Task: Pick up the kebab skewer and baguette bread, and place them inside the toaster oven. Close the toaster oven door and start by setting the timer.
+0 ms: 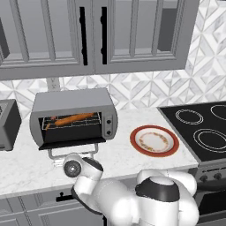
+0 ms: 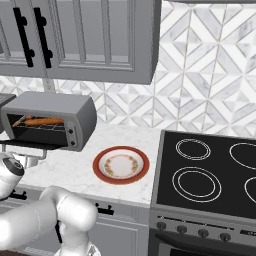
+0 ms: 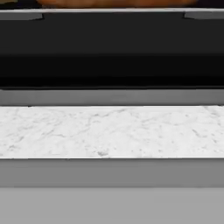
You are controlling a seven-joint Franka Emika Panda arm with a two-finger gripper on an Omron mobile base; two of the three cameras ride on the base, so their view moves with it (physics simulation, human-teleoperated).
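The toaster oven (image 1: pixel 73 102) (image 2: pixel 75 112) stands at the back left of the counter. Its door (image 1: pixel 73 142) (image 3: pixel 112 48) is partly open and tilted up at a slant, with the grey bar handle (image 1: pixel 73 152) (image 3: pixel 112 97) at the front. On the wire rack inside, the baguette bread (image 1: pixel 75 118) (image 2: pixel 44 121) (image 3: pixel 113 2) rests beside the kebab skewer (image 1: pixel 49 123) (image 2: pixel 19 120). My gripper (image 1: pixel 59 163) hovers low at the counter's front edge, just in front of and below the handle. It is open and holds nothing.
A red-rimmed plate (image 1: pixel 175 145) (image 2: pixel 100 172) sits bare on the marble counter right of the oven. A black cooktop (image 1: pixel 198 128) (image 2: pixel 210 170) is farther right. A dark-grey appliance (image 1: pixel 6 126) stands left of the oven, with wall cabinets (image 1: pixel 88 35) overhead.
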